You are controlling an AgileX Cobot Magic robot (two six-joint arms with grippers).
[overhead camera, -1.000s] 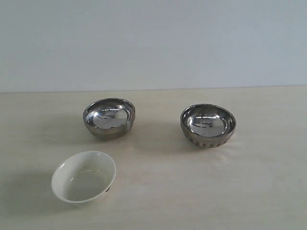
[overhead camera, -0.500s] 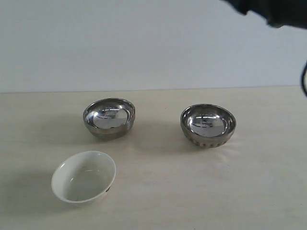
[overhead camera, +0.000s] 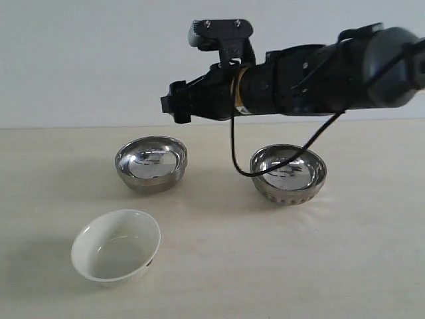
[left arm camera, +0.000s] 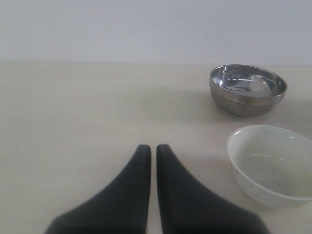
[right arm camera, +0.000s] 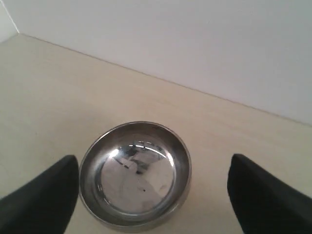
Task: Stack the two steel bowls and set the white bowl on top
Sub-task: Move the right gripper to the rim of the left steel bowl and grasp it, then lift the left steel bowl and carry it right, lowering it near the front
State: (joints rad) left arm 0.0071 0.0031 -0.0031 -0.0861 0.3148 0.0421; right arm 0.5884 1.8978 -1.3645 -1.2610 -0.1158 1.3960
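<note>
The smooth-sided steel bowl [overhead camera: 151, 163] stands at the back left and the ribbed steel bowl [overhead camera: 288, 174] at the back right. The white bowl [overhead camera: 116, 246] sits in front of the smooth one, with a dark mark low on its side. My right gripper [overhead camera: 174, 106] reaches across and hovers above the smooth bowl [right arm camera: 134, 175]. In the right wrist view this gripper [right arm camera: 153, 161] is open, with its fingers [right arm camera: 48, 195] wide on both sides of the bowl and apart from it. My left gripper [left arm camera: 149, 147] is shut and empty, low over the table, short of the white bowl [left arm camera: 273, 165] and smooth bowl [left arm camera: 247, 89].
The bowls stand on a pale beige table [overhead camera: 265, 266] with a plain light wall [overhead camera: 80, 60] behind it. A black cable [overhead camera: 234, 156] hangs from the right arm between the two steel bowls.
The right arm has swung in from the upper right and now hangs over the smooth steel bowl. None of the three bowls has moved.
</note>
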